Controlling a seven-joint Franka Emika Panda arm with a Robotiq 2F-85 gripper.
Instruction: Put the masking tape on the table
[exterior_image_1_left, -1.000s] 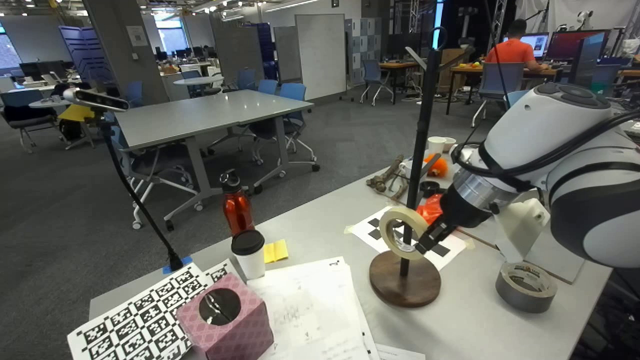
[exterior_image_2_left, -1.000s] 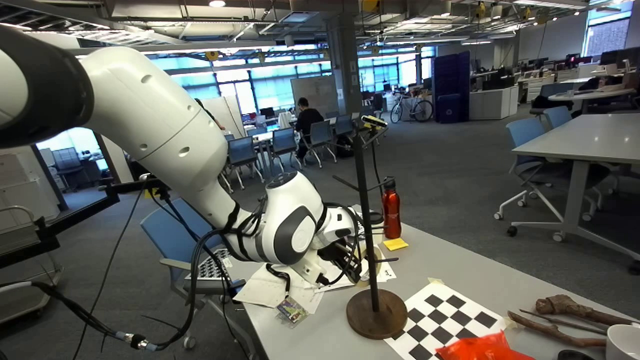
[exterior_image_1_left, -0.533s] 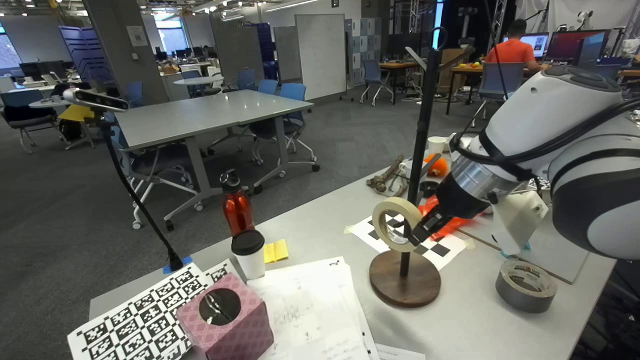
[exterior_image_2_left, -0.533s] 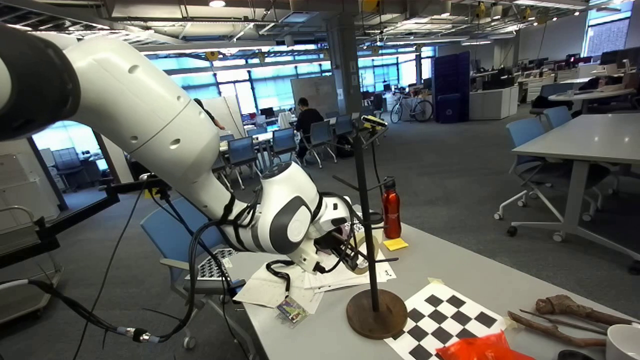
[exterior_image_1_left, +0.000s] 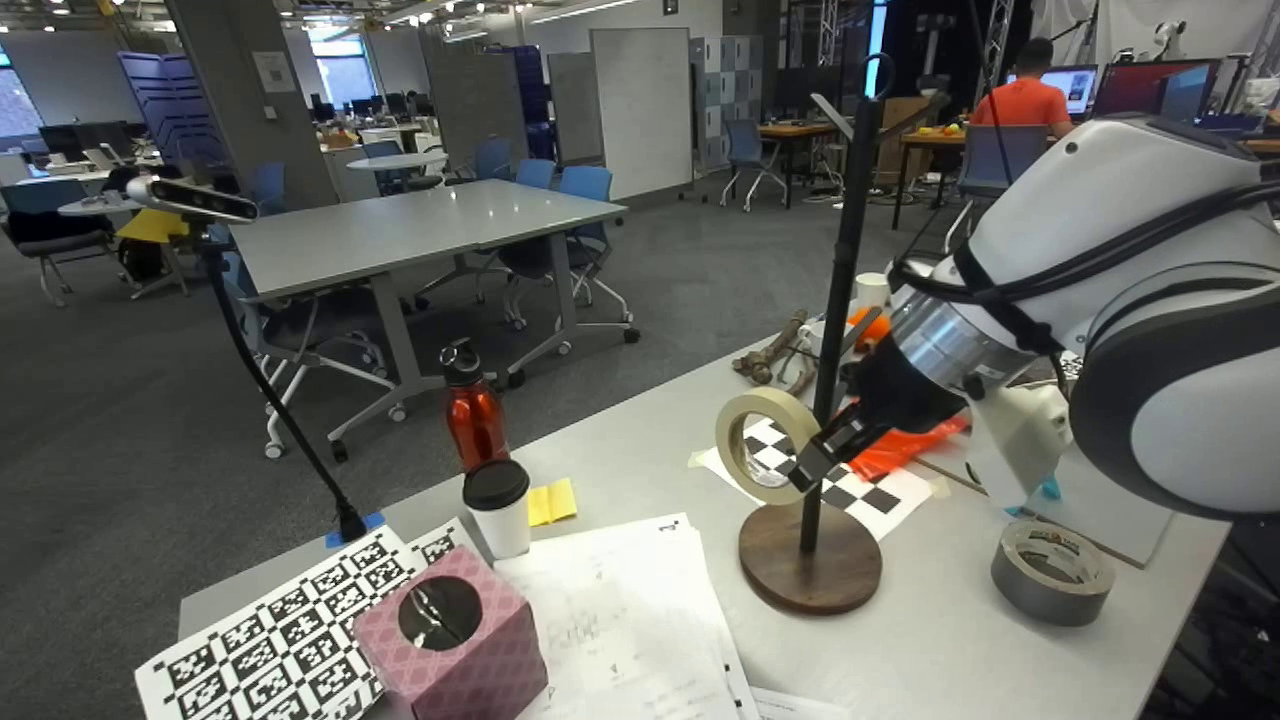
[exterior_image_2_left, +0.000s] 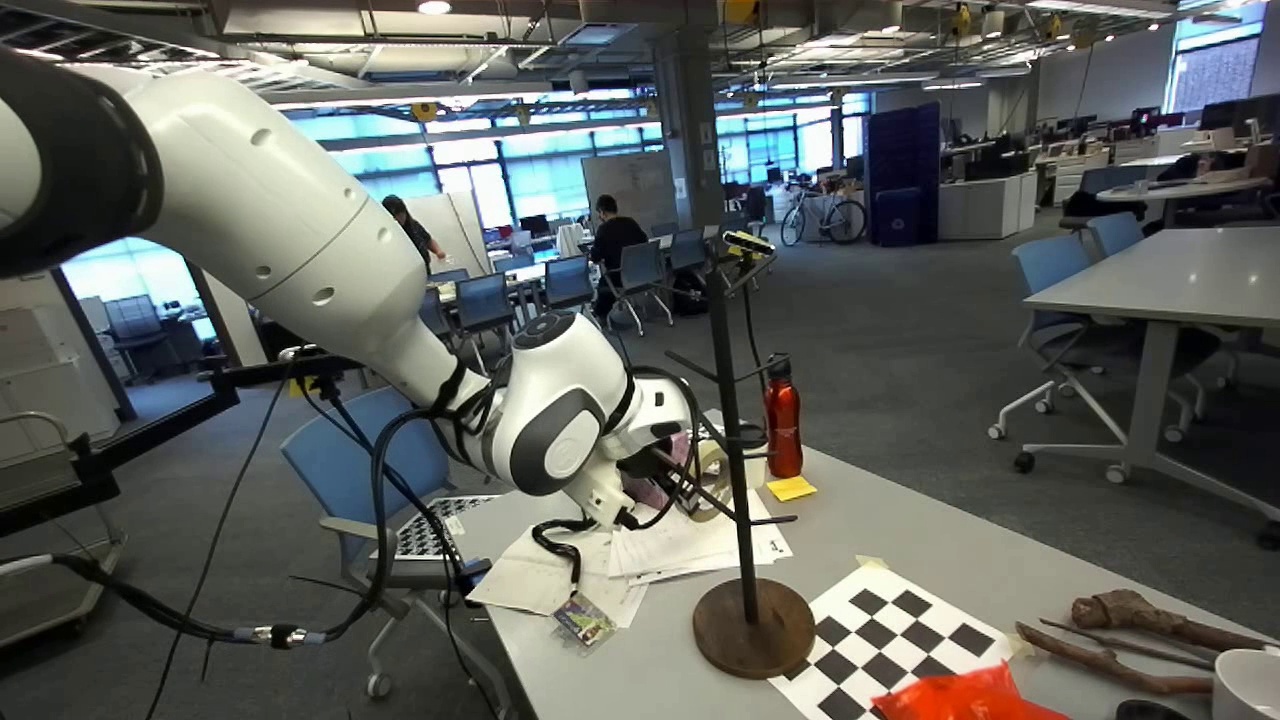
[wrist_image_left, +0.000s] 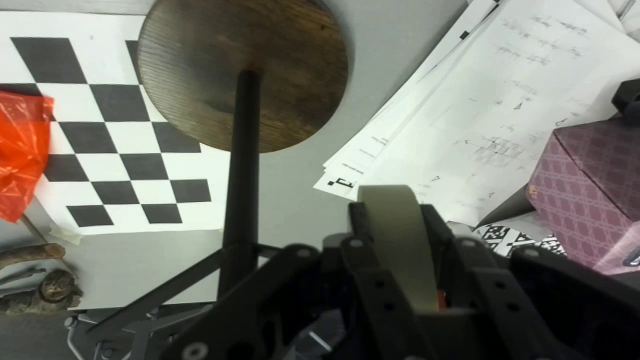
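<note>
The masking tape (exterior_image_1_left: 731, 442) is a cream ring held upright in the air, beside the pole of a stand. My gripper (exterior_image_1_left: 808, 468) is shut on its band, one finger on each flat side, as the wrist view shows with the tape (wrist_image_left: 397, 245) between the fingertips (wrist_image_left: 395, 220). In an exterior view the tape (exterior_image_2_left: 712, 456) is partly hidden behind the arm's cables and the stand's branches. The table (exterior_image_1_left: 630, 450) is the light grey worktop below; it also shows in the wrist view (wrist_image_left: 295, 200).
The stand has a round brown base (exterior_image_1_left: 810, 575), a black pole (wrist_image_left: 245, 165) and side branches close to the gripper. Papers (exterior_image_1_left: 620, 620), a pink tissue box (exterior_image_1_left: 460, 650), a lidded cup (exterior_image_1_left: 500, 510), a red bottle (exterior_image_1_left: 475, 415) and a grey tape roll (exterior_image_1_left: 1052, 580) stand around.
The gripper has carried the tape away from the stand's pole, leftward in an exterior view. The ring overlapped the pole earlier and now appears beside it. The stand has not moved.
</note>
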